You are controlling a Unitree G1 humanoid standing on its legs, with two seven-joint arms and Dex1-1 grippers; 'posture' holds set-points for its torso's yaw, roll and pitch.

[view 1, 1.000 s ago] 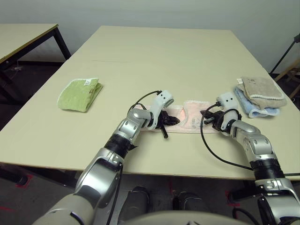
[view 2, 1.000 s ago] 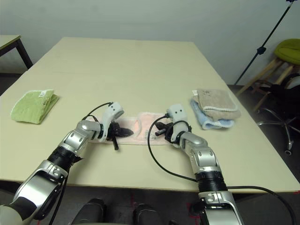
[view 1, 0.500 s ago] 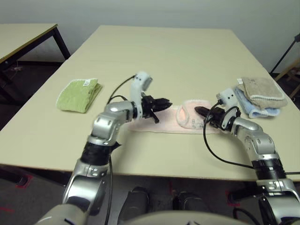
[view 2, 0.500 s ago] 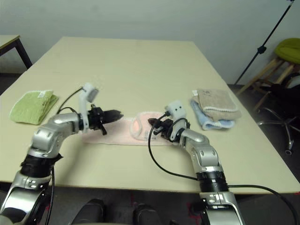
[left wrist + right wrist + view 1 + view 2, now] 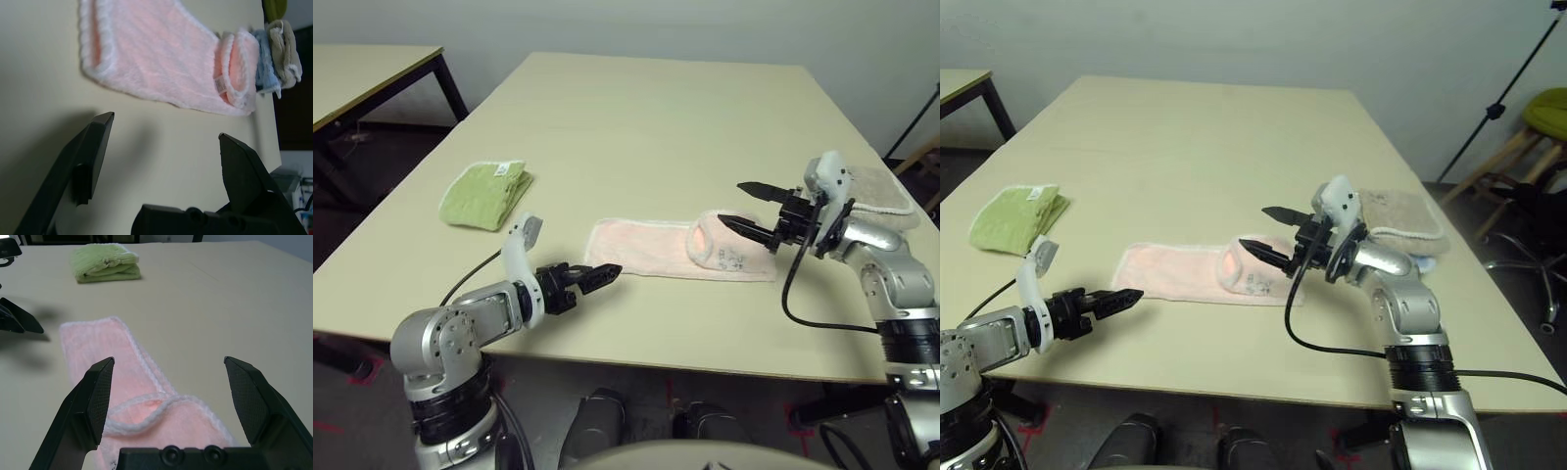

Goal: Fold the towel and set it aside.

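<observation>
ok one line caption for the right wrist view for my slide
Open right tool above the long pale pink terry-cloth towel on the beige table, folded green towel beyond.

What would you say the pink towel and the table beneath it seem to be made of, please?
The towel looks like soft terry cloth: a fuzzy, looped pile in pale pink, matte, edged with white cord, with a small white tag near its rolled end. The table seems to be a smooth beige laminate or painted board with a faint sheen; the pictures do not settle which.

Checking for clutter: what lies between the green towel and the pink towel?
Bare tabletop separates green towel from pink towel, seen from the left eye view.
</observation>
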